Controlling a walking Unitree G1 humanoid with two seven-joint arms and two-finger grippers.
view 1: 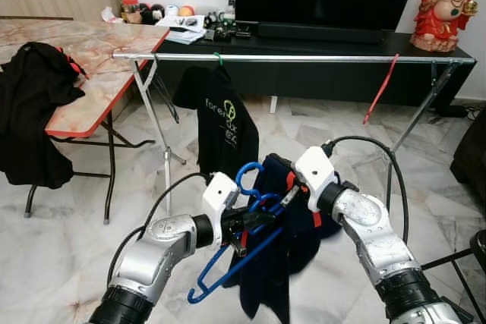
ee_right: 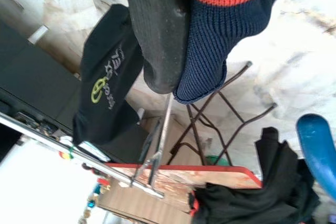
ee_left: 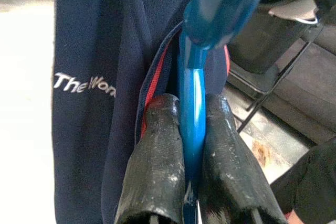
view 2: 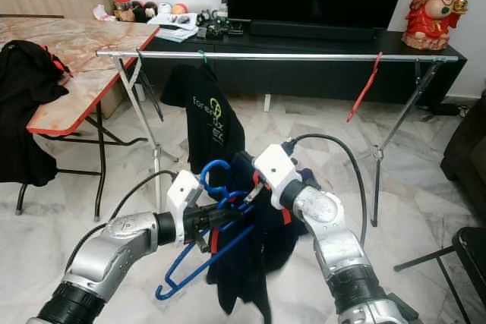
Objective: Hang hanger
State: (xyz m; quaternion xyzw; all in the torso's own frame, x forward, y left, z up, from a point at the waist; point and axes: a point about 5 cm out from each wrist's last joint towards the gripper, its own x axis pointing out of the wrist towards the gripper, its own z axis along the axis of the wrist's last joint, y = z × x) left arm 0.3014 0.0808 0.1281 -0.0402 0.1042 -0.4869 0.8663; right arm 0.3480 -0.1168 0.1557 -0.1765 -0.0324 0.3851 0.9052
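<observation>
A blue plastic hanger [view 1: 244, 178] hangs tilted in front of me, its hook up and its bar [view 1: 228, 267] slanting down to the left. My left gripper [view 1: 247, 221] is shut on the hanger's stem [ee_left: 191, 98], which sits squeezed between the black fingers [ee_left: 157, 156]. A navy shirt [view 1: 281, 263] with a red-and-navy knit collar [ee_right: 215, 40] drapes over the hanger. My right gripper [view 1: 290, 191] is shut on that collar, one finger [ee_right: 157, 35] pressing on the knit. Beyond stands a metal clothes rail [view 1: 304, 58].
A black T-shirt [view 1: 220, 123] hangs from the rail's left half and a red hanger [view 1: 380, 89] from its right half. A marble-top table [view 1: 83, 96] with a black garment [view 1: 30, 111] stands left. A TV console [view 1: 342, 43] runs behind; a dark chair [view 1: 471, 256] is at the right.
</observation>
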